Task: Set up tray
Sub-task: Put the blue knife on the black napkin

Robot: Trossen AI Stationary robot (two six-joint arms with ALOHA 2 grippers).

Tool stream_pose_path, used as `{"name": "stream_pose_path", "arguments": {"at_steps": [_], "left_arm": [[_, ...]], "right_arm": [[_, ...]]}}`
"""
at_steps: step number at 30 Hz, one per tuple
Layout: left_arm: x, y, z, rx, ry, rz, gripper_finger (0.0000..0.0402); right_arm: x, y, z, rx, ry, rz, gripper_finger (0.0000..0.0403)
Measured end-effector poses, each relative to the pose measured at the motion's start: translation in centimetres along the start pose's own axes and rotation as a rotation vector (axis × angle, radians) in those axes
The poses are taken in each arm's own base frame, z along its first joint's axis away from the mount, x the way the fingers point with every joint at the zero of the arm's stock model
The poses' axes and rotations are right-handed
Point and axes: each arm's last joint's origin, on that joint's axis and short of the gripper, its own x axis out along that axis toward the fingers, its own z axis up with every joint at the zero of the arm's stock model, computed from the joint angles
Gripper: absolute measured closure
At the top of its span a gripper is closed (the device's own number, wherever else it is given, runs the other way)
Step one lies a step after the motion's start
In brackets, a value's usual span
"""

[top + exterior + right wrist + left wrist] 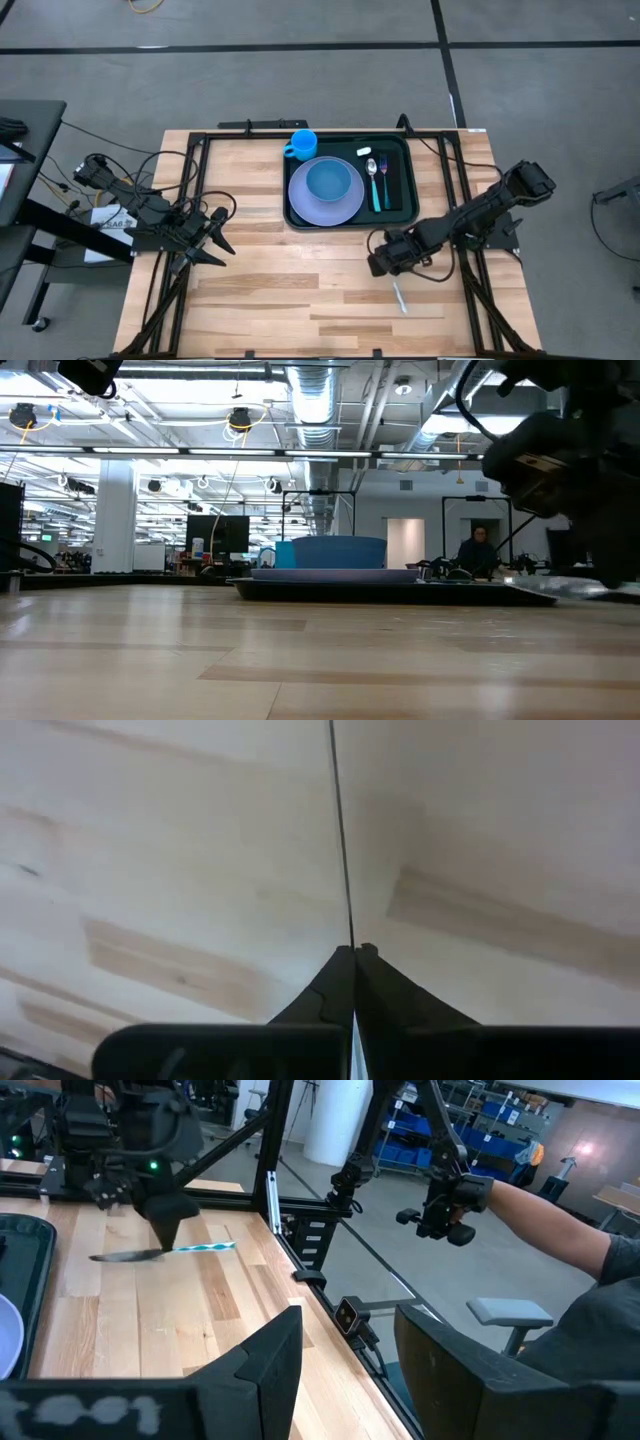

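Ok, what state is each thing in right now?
tray: flat on the table, loaded.
plate: in the tray, under the bowl.
bowl: upright on the plate, looks empty.
cup: upright at a tray corner.
spoon: lying in the tray.
fork: lying beside the spoon.
knife: outside the tray, low at the table, pinched.
right tool: shut on the knife.
left tool: open, empty.

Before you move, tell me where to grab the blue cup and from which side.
Grip the blue cup by its rim wall, coming from above on the far side. It stands upright with its mouth open, and the plate crowds its near side on the tray.
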Motion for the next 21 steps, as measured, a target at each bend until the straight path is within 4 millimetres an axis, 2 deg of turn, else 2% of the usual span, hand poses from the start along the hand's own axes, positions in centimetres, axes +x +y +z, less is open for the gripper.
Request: {"name": "stream_pose_path", "arguments": {"at_steps": [8,13,17,21], "left_arm": [[0.0,0.0,0.0,0.0,0.0,0.0,0.0253],[0.0,0.0,0.0,0.001,0.0,0.0,0.0253],[0.0,0.0,0.0,0.004,0.0,0.0,0.0253],[0.0,0.0,-0.1,0.005,0.005,0.001,0.0253]], "right_arm": [[-1.7,0.1,0.5,0.007,-0.032,0.078,0.0403],[-2.9,-0.7,0.7,0.038,-0.157,0.07,0.0403],[-3.9,-1.5,1.7,0.109,-0.202,0.031,0.0403],[-4.7,-1.9,3.6,0.126,-0.228,0.011,0.0403]]}}
